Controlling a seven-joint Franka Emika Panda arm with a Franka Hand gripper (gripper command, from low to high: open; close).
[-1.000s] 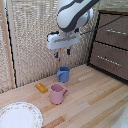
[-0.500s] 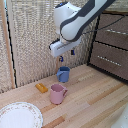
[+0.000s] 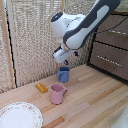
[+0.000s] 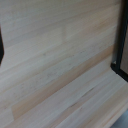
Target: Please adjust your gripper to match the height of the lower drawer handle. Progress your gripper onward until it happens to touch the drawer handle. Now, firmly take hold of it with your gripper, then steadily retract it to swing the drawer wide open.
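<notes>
- The gripper [image 3: 65,62] hangs above the wooden tabletop [image 3: 95,100], just over a blue mug [image 3: 63,74], at the end of the white and grey arm [image 3: 85,25].
- Pincer state: open. The fingers appear as two separate tips in the exterior view, and the wrist view shows no fingertips, only light wood planks and a dark edge along one side.
- The drawer unit stands at the exterior view's right. Two dark brown fronts are visible, one above the other.
- The drawer [image 3: 107,60] in question is the lower front; the lower drawer handle [image 3: 108,60] runs across it as a thin silver bar, well apart from the gripper.
- The upper drawer front [image 3: 116,36] carries a matching bar and is not the target.
- Bystanding items on the table: a pink mug [image 3: 57,93], a small orange block [image 3: 41,87], and a patterned plate [image 3: 19,115] at the near corner.
- Step in hand, as judged: the first one, matching height. The gripper seems still above the lower handle, though the small picture makes this uncertain.
- Next move calls for: travel toward the exterior view's right, lowering further, passing over the blue mug without striking it, with fingers spread wide enough to straddle the bar on arrival.
- No contact with the handle yet; the drawer looks shut.
</notes>
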